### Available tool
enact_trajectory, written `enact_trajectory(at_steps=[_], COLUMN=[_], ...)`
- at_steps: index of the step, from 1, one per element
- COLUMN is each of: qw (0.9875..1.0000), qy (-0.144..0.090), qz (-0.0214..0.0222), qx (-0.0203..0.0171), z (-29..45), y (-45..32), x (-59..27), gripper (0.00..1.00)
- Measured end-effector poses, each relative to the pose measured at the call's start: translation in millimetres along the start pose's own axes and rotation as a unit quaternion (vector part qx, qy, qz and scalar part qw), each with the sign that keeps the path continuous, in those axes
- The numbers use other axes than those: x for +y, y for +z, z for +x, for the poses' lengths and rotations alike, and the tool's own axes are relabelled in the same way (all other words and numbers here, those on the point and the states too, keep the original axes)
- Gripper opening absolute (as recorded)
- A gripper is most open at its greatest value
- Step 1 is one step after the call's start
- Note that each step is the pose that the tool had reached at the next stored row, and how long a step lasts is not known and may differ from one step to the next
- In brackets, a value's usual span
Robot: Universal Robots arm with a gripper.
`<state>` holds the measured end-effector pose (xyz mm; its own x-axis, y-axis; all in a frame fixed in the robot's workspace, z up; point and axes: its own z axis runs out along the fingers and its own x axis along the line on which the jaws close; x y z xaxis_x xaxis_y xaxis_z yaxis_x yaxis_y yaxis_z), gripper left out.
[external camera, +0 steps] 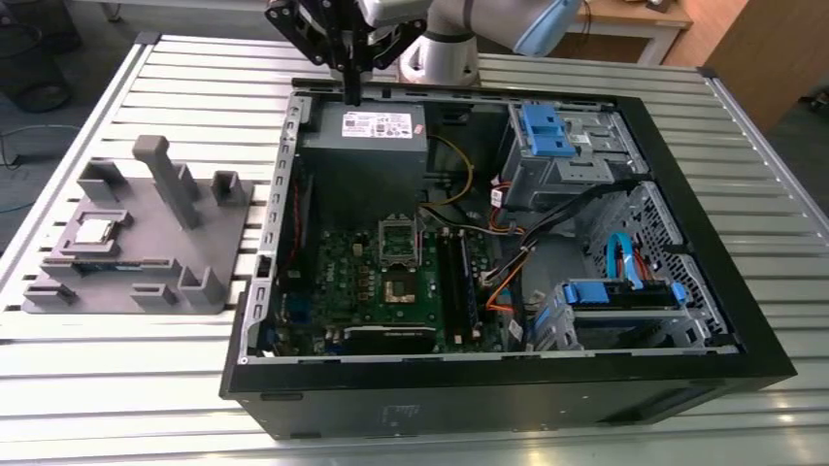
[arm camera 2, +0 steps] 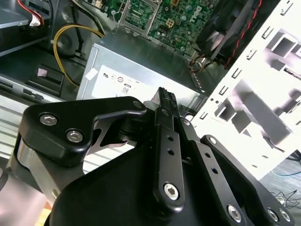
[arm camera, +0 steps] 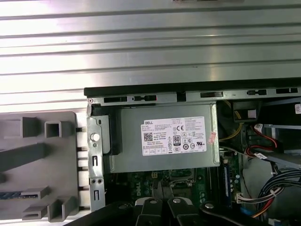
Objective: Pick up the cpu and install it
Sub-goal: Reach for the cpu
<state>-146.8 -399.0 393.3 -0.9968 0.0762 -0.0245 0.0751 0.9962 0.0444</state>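
**Above the silver-grey metal power supply box, the black gripper hung empty**

Its fingers were pressed together, holding nothing. Well apart, toward the exterior view's left, the small square silver-topped cpu lay on the grey moulded plastic fixture beside the open black computer case.

My gripper is smooth, matt black. The table is ribbed bare metal, shiny. At nine o'clock from the matt black case, the grey holder looks like dull plastic; the cpu on it has a gleaming metal top.

Silver square cpu flat on grey fixture
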Motion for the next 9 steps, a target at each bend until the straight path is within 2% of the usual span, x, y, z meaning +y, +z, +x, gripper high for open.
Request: enact_trajectory(at_steps=[9], qw=[1.0], qy=[0.0], qz=[0.0], qx=[0.0], z=[9.3], y=[-0.3], x=[-0.7], gripper=[0.11])
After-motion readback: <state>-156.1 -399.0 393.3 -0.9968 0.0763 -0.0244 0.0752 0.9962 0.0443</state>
